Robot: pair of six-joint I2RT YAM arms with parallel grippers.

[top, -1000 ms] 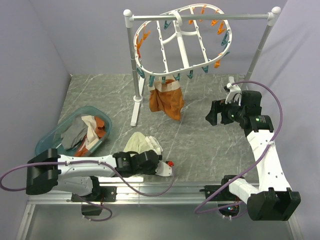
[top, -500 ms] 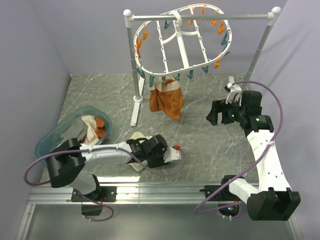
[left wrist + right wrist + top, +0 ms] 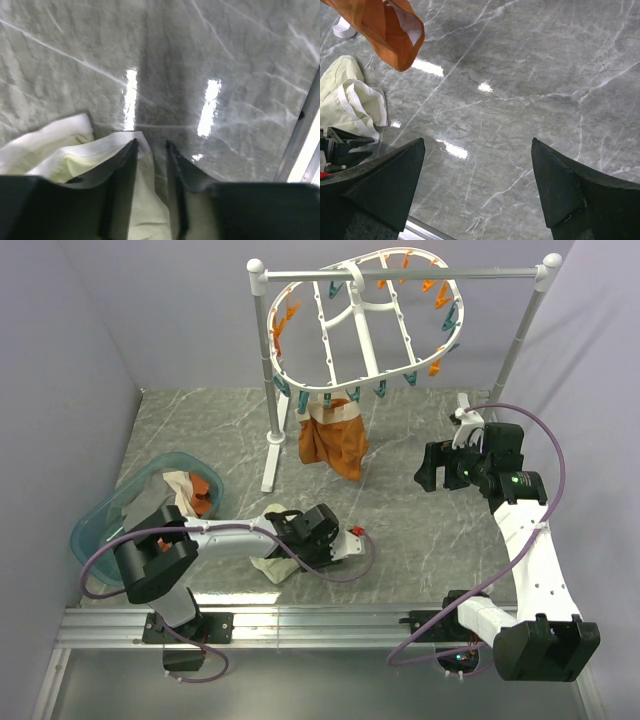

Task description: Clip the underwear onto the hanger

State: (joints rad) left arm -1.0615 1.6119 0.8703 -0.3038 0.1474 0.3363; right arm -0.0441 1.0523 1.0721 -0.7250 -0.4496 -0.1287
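The pale cream underwear (image 3: 272,566) lies crumpled on the marble table near the front edge, partly under my left arm. In the left wrist view its white waistband and cream cloth (image 3: 65,155) run in between the nearly closed fingers. My left gripper (image 3: 345,543) (image 3: 150,145) sits low on the table, closing on that fabric. The white oval hanger (image 3: 355,315), with orange and teal clips, hangs from the rail at the back. My right gripper (image 3: 428,468) (image 3: 477,142) hovers wide open over bare table at the right, holding nothing. From there the underwear (image 3: 350,95) shows at far left.
An orange-brown garment (image 3: 333,440) (image 3: 385,25) hangs clipped under the hanger. The white rail stand (image 3: 268,370) spans the back. A teal basin (image 3: 110,515) of clothes sits at the left. A metal rail (image 3: 320,620) edges the table front.
My left arm has swung its gripper rightward along the front edge, and the underwear has stayed about where it was. The right arm has barely moved.
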